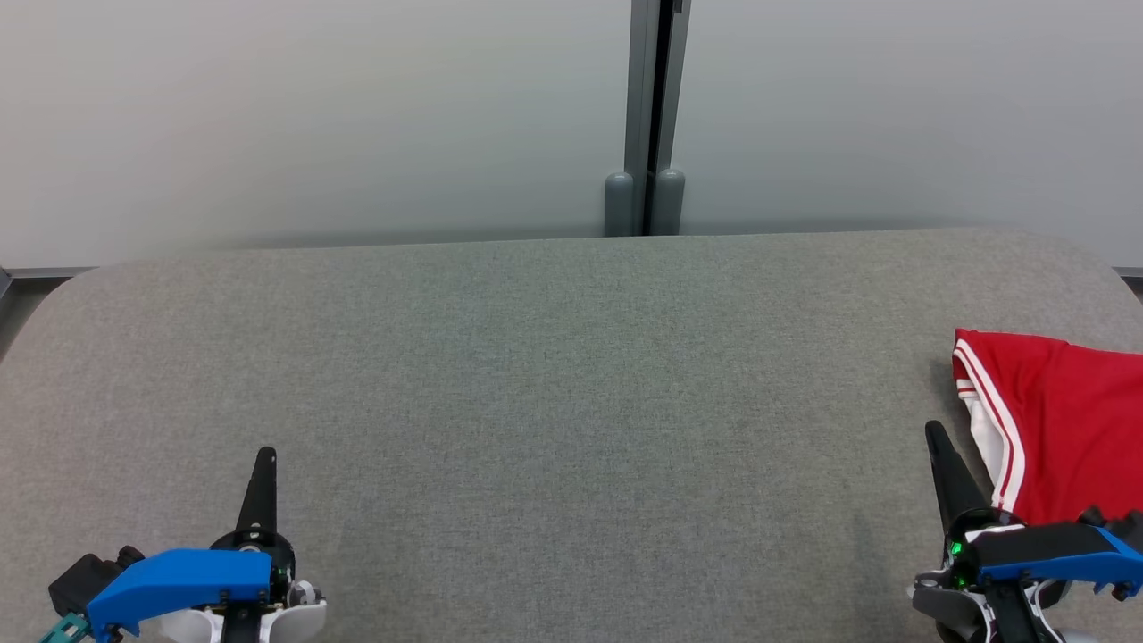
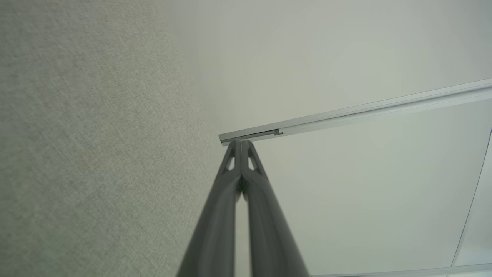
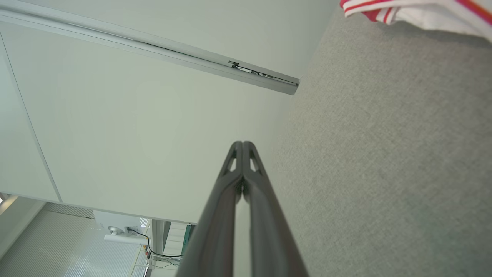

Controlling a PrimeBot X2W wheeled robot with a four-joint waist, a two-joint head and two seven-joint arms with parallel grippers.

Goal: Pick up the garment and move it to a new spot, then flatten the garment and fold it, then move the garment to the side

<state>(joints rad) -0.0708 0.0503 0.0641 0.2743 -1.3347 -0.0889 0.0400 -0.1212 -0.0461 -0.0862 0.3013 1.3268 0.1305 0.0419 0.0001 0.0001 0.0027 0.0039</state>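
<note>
Just to the right of the right hand (image 1: 935,435), whose fingers are pressed together and empty, the red garment (image 1: 1063,420) lies on the table (image 1: 571,375); the left hand (image 1: 265,457), likewise closed, sits well apart.

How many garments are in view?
1: a red garment with white striped trim at the grey fabric table's right end, beside the right gripper. More may lie off-frame.

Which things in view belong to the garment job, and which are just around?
Job:
red garment with white striped trim
grey fabric tabletop
left gripper and right gripper, both shut and empty

Not job:
pale wall panels
grey metal post between them
</note>
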